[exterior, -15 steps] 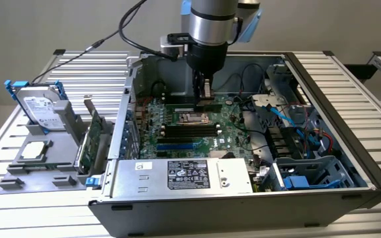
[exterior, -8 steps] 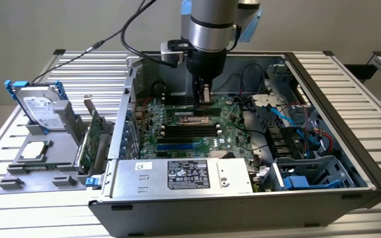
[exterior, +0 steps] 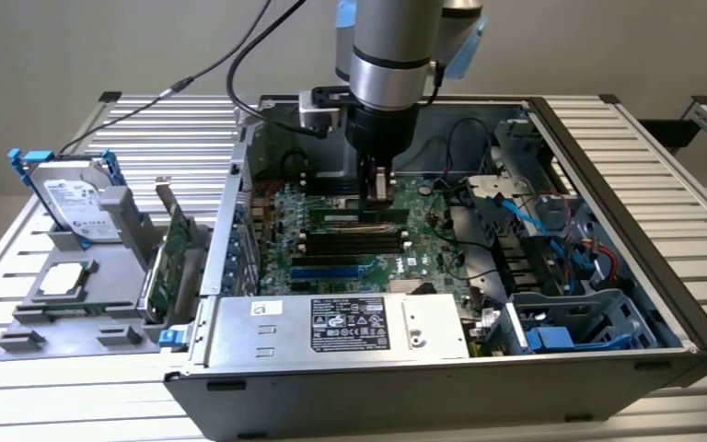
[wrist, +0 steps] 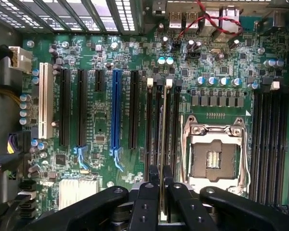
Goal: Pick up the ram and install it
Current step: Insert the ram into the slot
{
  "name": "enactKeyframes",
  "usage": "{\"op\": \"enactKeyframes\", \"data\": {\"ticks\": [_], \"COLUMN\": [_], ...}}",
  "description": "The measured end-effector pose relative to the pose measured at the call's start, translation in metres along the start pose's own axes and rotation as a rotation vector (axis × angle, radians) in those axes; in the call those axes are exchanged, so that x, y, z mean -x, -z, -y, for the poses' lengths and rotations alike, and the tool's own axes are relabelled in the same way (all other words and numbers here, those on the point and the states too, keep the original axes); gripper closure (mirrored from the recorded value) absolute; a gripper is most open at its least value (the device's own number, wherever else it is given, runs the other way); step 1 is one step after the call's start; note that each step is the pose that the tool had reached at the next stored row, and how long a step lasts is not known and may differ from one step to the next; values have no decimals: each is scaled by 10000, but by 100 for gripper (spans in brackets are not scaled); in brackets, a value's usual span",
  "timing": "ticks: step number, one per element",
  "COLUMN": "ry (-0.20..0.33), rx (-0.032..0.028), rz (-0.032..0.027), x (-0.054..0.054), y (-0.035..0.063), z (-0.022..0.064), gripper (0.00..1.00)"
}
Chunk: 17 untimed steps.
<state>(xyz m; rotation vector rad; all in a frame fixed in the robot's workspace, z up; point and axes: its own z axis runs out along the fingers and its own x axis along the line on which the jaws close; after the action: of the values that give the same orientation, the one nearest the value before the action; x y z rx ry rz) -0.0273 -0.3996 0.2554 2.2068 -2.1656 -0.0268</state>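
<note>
The ram (wrist: 163, 130) is a thin green stick seen edge-on, running along one of the black memory slots (wrist: 149, 125) beside the CPU socket (wrist: 213, 156). My gripper (wrist: 161, 174) is shut on it, one black finger (wrist: 153, 185) on each flat side. In the exterior view the gripper (exterior: 379, 199) reaches straight down into the open computer case (exterior: 611, 230), and the ram (exterior: 343, 218) lies at the slot of the row farthest from the power supply. I cannot tell whether it is seated or just above the slot.
A silver hard drive (exterior: 77, 198) and a green expansion card (exterior: 172, 258) stand in a grey holder (exterior: 71, 322) outside the case, at the exterior view's left. Inside are the power supply (exterior: 341, 324), a blue drive cage (exterior: 574, 318) and loose cables (exterior: 501, 198).
</note>
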Motion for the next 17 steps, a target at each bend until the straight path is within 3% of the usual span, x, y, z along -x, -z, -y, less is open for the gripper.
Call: {"op": "enactKeyframes", "data": {"ticks": [3,6,12,15,17], "ry": [-63,-75,-95,-102,-106], "rx": [2,4,12,14,15], "rz": [-47,-157,-585,-740,-807], "x": [1,1,2,7,10], "y": [-50,-82,-120,-155,-169], "z": [3,4,2,-1,-2], "gripper": [86,86,86,86,86]}}
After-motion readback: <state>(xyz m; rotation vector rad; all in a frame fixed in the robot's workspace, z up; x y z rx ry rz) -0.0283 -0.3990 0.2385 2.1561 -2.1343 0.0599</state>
